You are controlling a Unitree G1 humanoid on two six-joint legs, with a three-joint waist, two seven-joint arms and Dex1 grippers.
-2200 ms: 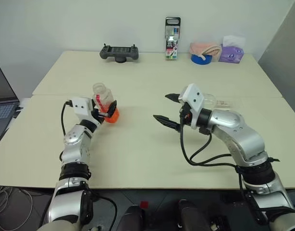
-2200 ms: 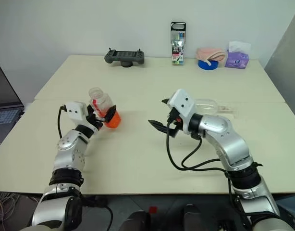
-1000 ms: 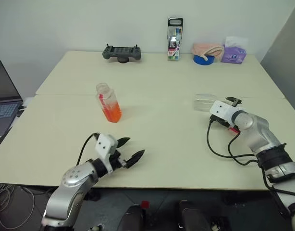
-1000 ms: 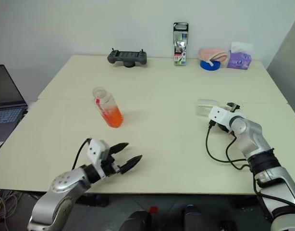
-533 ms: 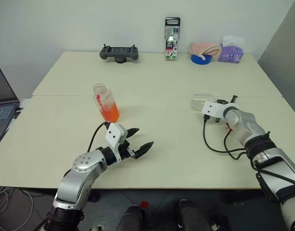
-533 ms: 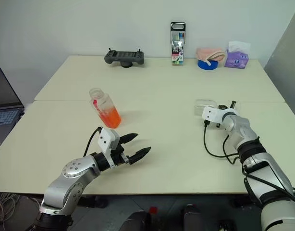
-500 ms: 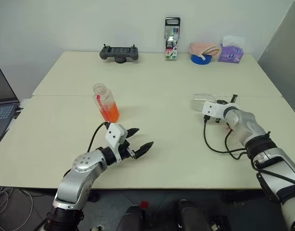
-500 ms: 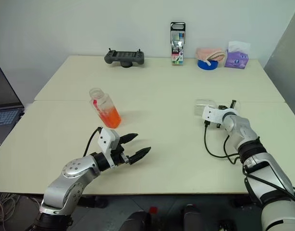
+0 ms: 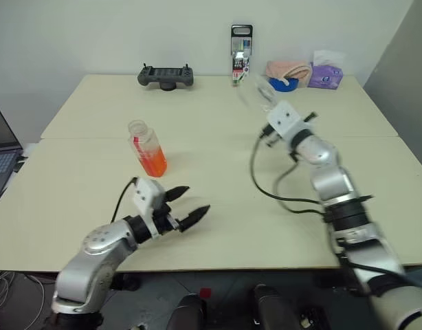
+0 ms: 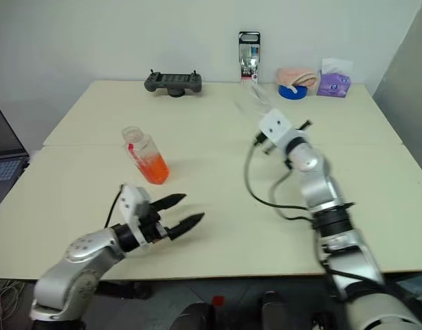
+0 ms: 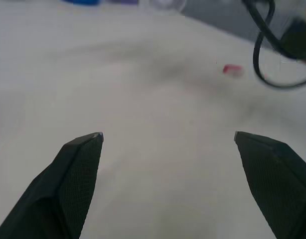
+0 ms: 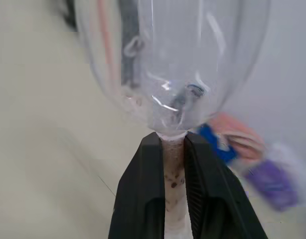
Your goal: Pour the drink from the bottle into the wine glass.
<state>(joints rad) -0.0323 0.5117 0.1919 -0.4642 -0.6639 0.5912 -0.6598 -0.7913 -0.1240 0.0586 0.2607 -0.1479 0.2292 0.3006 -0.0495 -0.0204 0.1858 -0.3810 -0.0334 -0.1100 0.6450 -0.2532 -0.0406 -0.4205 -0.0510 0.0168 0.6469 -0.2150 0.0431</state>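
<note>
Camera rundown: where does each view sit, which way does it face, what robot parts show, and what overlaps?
Left and right eye views: head stereo pair, looking forward and down over the cream table; both arms show, with the small clear plastic bottle of orange drink.
Left wrist view: along the open left gripper, over bare tabletop.
Right wrist view: along the right gripper, shut on the clear wine glass stem.
Shared: the head views also show the raised glass and left gripper.

Right gripper [image 12: 173, 142] has clamped the wine glass [image 12: 168, 59] stem — lifted it off the table [image 9: 218, 165], swinging inward.
</note>
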